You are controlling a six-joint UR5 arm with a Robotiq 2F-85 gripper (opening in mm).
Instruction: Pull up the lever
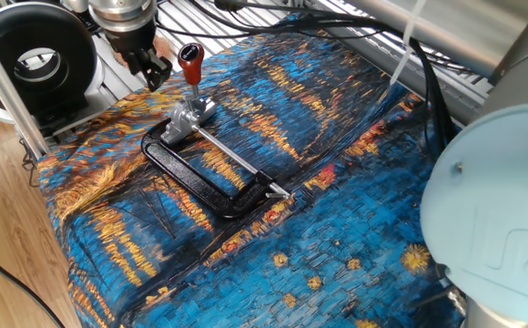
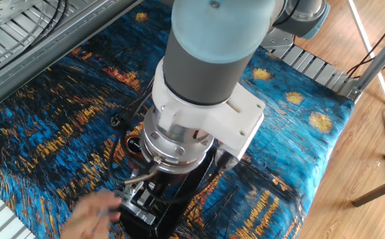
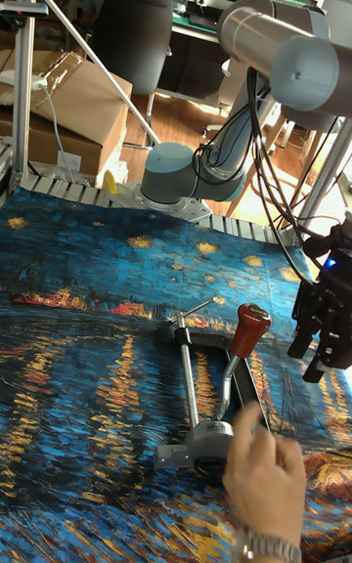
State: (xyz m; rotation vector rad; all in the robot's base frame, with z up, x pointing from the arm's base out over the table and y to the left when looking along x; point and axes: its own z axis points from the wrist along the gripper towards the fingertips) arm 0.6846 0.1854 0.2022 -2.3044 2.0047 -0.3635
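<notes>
The lever [image 1: 189,64] stands nearly upright at the clamp's silver head, its red-orange sleeve [image 3: 249,327] on top of a slim silver bar. My gripper [image 1: 148,66] hangs just left of it in one fixed view, apart from it, open with nothing between the fingers. In the tall fixed view the gripper [image 3: 313,350] is to the right of the sleeve, at about its height. The other fixed view shows my wrist [image 2: 179,139] from above, and it hides part of the lever.
The black C-shaped frame [image 1: 196,182] and long thin rod [image 1: 237,161] lie on the blue patterned cloth [image 1: 337,237]. A person's hand [image 3: 262,480] is in the air near my gripper. Cables [image 1: 446,82] hang at the back right.
</notes>
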